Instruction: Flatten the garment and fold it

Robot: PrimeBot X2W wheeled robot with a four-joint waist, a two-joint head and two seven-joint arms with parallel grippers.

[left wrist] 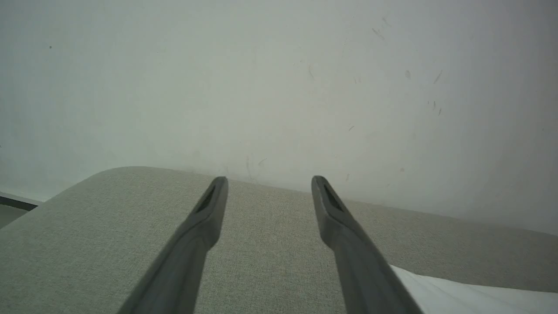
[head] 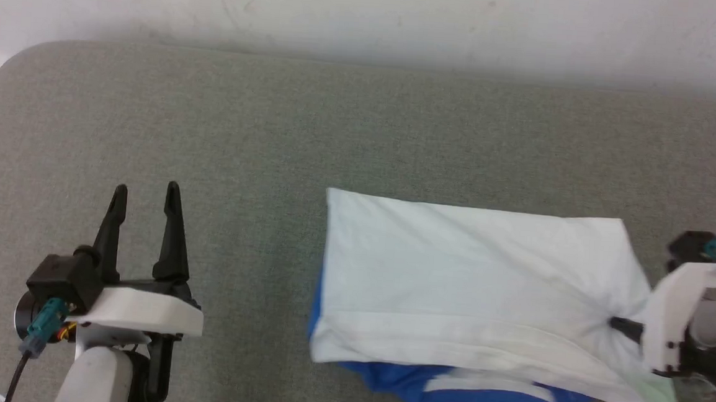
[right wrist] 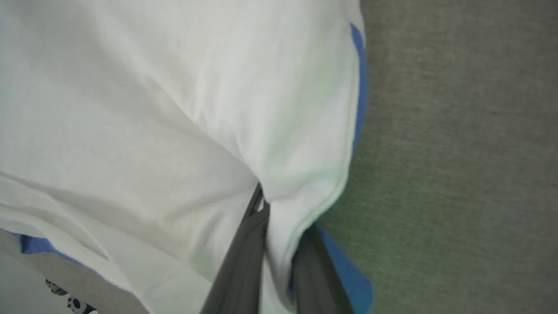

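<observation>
The garment [head: 477,277] lies folded on the grey surface, right of centre: a white panel on top, with blue sleeve and collar fabric peeking out along its near edge and left side. My right gripper [head: 618,324] comes in from the right and is shut on a pinch of white cloth at the garment's right end, which puckers into creases. In the right wrist view its fingers [right wrist: 244,253] clamp the white fold of the garment [right wrist: 152,109]. My left gripper [head: 147,197] hovers open at the lower left, apart from the garment. Between its fingers [left wrist: 205,218] lies bare surface, and a garment corner [left wrist: 457,296] shows at the lower right.
The grey fabric-covered table [head: 213,130] runs back to a white wall [head: 369,15]. Its far left corner [head: 25,56] is rounded. Bare surface stretches left of and behind the garment.
</observation>
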